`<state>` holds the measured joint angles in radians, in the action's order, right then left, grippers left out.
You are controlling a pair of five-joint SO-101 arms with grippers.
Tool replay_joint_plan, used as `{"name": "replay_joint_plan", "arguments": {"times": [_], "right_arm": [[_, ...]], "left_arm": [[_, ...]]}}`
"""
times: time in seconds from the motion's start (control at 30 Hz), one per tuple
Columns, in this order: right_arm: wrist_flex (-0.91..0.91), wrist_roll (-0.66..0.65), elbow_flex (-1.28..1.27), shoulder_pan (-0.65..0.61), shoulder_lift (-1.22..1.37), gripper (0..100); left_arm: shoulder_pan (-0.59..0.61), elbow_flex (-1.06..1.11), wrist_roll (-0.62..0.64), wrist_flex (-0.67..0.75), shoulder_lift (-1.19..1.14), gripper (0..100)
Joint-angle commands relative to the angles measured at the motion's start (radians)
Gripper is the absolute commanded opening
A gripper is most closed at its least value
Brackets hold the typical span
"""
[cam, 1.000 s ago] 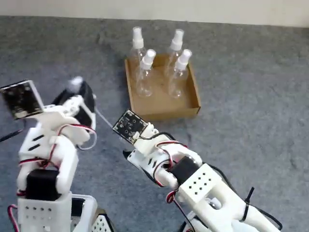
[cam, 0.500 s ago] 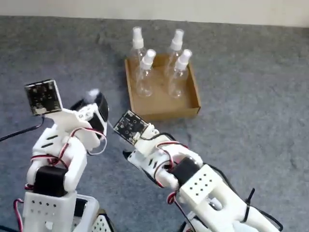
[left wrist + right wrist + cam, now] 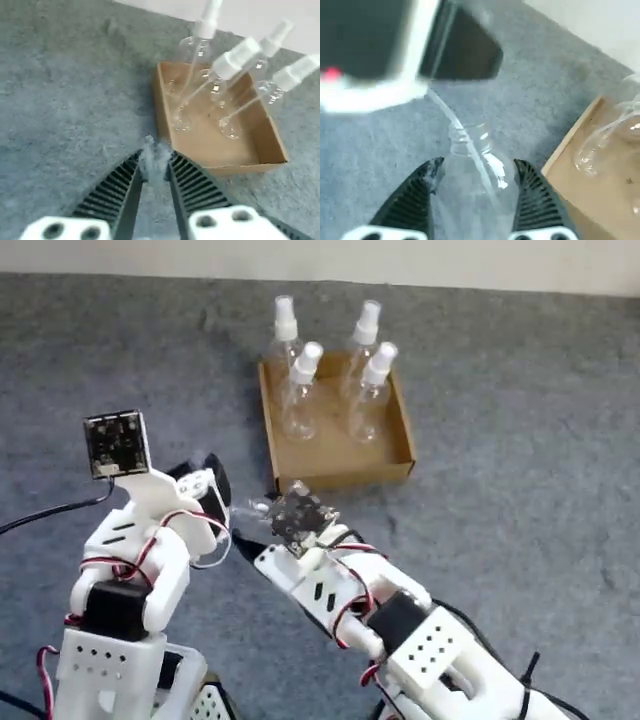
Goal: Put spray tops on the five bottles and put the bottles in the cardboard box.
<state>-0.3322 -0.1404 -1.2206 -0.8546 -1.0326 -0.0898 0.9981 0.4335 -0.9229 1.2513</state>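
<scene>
Left end effector (image 3: 155, 157), gripping spray top (image 3: 150, 151), neared bottle (image 3: 469, 149) clamped in right end effector (image 3: 477, 167).

Four bottles (image 3: 300, 405) fill the far part of the cardboard box (image 3: 340, 476), its near strip bare; open carpet (image 3: 520, 440) lies to the right; both arms (image 3: 130, 570) crowd the near edge.

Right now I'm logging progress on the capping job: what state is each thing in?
cardboard box: open-topped, four bottles standing inside.
four bottles: spray tops on.
fifth bottle: uncapped, gripped by the right gripper, dip tube in its neck.
spray top: held in the left gripper, not yet seated.
left gripper: shut on the spray top.
right gripper: shut on the fifth bottle.
</scene>
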Motion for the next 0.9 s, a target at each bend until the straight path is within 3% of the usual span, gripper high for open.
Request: {"name": "replay_joint_plan", "arguments": {"times": [0.0, 0.33, 0.57, 0.87], "right_arm": [[0.061, 0.029, 0.010, -0.004, 0.044, 0.4], [0.062, 0.034, 0.005, 0.091, 0.096, 0.4], [0.061, 0.034, 0.002, 0.099, 0.096, 0.4], [0.058, 0.034, 0.002, 0.101, 0.096, 0.4]], "left_arm": [[-0.030, -0.012, -0.011, 0.003, 0.010, 0], [0.114, -0.074, -0.112, 0.005, 0.010, 1], [0.275, -0.225, -0.143, 0.000, -0.001, 12], [0.506, -0.107, -0.255, 0.066, -0.005, 12]]}}
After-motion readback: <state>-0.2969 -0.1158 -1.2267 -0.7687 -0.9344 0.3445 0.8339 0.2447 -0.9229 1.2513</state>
